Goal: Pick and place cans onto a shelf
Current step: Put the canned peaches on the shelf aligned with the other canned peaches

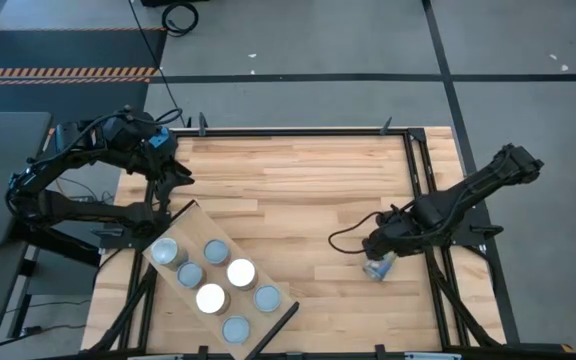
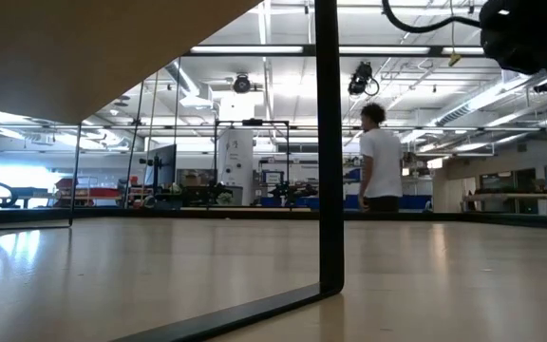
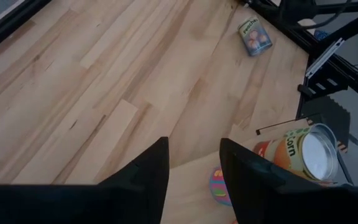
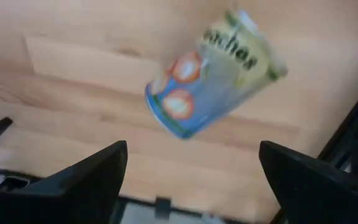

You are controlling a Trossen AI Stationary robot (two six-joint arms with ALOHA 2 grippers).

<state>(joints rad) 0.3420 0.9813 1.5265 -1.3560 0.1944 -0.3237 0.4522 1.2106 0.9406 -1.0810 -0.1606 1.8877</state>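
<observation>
Seven upright cans (image 1: 212,278) with silvery, grey-blue and white tops stand in two rows on the pale wood shelf (image 1: 181,217), which lies slantwise at the desk's near-left corner. An eighth, blue-labelled can (image 1: 377,268) lies on its side near the right edge.

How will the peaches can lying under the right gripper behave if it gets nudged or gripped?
The peaches can lies on its side on the tabletop, so a nudge across its length would probably roll it. It looks like rigid metal, likely stiff under the fingers. The glossy label may be a bit slippery. The right gripper hangs open just above it; closing across the round body seems safest.
</observation>
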